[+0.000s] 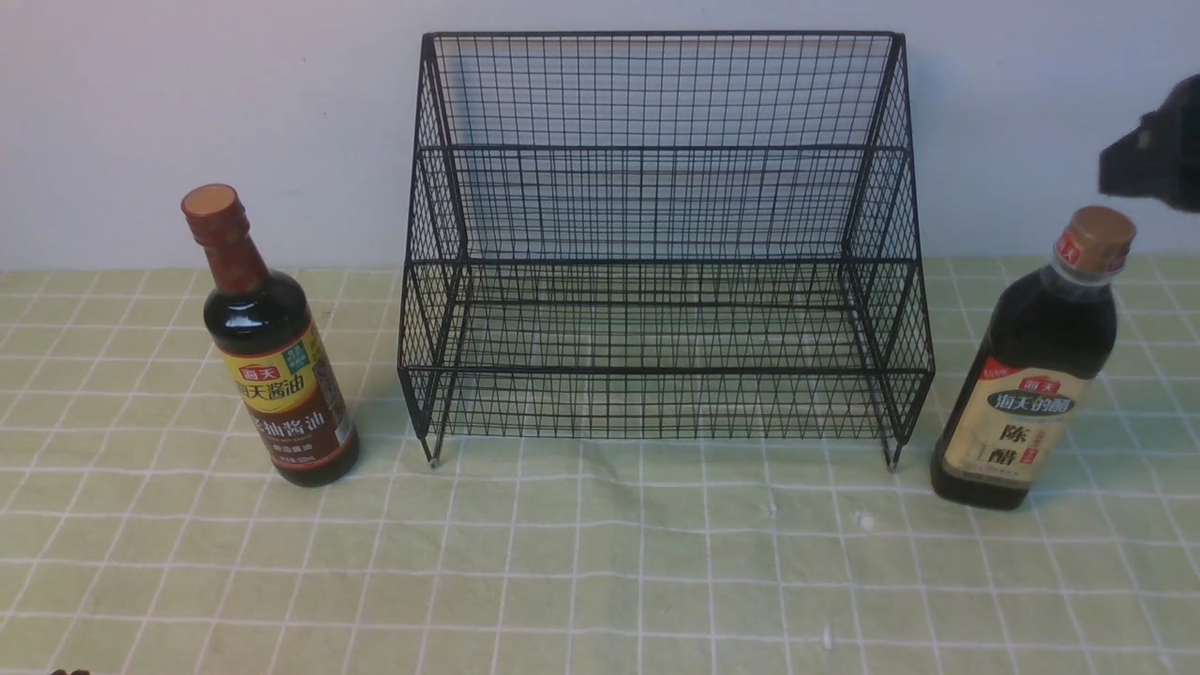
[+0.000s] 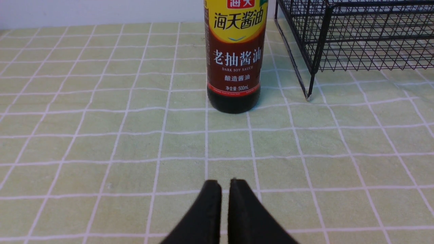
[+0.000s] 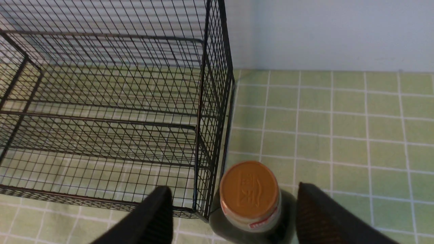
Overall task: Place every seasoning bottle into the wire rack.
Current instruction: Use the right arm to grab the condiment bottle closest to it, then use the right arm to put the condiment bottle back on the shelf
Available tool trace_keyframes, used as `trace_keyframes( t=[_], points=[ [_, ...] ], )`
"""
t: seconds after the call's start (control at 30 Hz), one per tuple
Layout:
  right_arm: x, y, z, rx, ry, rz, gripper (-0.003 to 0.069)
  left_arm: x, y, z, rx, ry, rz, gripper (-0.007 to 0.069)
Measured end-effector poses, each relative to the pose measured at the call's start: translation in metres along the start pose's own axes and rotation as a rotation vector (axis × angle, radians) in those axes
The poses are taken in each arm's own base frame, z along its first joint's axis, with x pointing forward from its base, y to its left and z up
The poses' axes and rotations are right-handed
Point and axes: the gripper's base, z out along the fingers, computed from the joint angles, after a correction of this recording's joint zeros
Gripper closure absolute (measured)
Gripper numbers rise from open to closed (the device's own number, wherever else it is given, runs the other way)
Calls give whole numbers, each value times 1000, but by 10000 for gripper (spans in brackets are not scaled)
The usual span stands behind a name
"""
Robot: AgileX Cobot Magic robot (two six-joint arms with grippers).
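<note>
Slim bottle (image 1: 272,356) stands left of the wire rack (image 1: 661,253), wider bottle (image 1: 1031,375) right, both outside it. Wrist views alone show the left gripper (image 2: 225,189) closed and the right gripper (image 3: 234,188) open above the wider bottle.

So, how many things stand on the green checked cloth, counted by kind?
Seasoning bottles: 2 (red-brown-capped bottle, tan-capped bottle)
Wire rack: 1
Total: 3
</note>
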Motion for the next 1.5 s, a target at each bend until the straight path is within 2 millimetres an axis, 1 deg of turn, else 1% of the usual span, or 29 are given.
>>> trace_keyframes(
  t=[0.03,0.1,0.2,0.23,0.33,0.37,0.43,0.47,0.5,0.63,0.73,0.8,0.83,0.87,0.9,0.97,1.03,1.13,1.23,1.33,1.37,1.4,1.5],
  points=[
    [1,-1,13,-1,33,8,135,0,0,0,0,0,0,607],
    [4,-4,34,0,88,19,92,0,0,0,0,0,0,607],
    [7,-6,52,2,137,25,83,0,0,0,0,0,0,607],
    [8,-7,55,2,145,25,85,0,0,0,0,0,0,607],
    [10,-8,64,4,170,28,132,0,0,0,0,0,0,607],
    [11,-8,66,5,175,29,163,0,0,0,0,0,0,607],
    [11,-9,68,6,180,27,249,0,0,0,0,0,0,607],
    [11,-9,68,6,180,27,260,0,0,0,0,0,0,607],
    [11,-9,68,11,179,12,318,0,0,0,0,0,0,607],
    [9,-10,66,12,179,-48,319,0,0,0,0,0,0,607],
    [7,-8,58,1,216,-73,322,0,0,0,0,0,0,607],
    [1,-5,45,-6,221,-80,322,0,0,0,0,0,0,607],
    [-4,-3,34,-11,207,-84,322,0,0,0,0,0,0,607],
    [-7,-2,30,-13,194,-86,322,0,0,0,0,0,0,607],
    [-12,0,19,-16,181,-91,322,0,0,0,0,0,0,607],
    [-30,7,-18,-25,93,-110,322,0,0,0,0,0,0,607],
    [-43,12,-45,-31,28,-123,322,0,0,0,0,0,0,607],
    [-56,18,-73,-54,-47,-133,322,0,0,0,0,0,0,607],
    [-67,26,-87,-113,-109,-141,322,0,0,0,0,0,0,607],
    [-76,34,-91,-187,-142,-147,322,0,0,0,0,0,0,607],
    [-79,36,-89,-216,-148,-143,322,0,0,0,0,0,0,607],
    [-86,41,-83,-271,-154,-131,322,0,0,0,0,0,0,607],
    [-94,46,-71,-324,-154,-121,322,0,0,0,0,0,0,607]
  ],
)
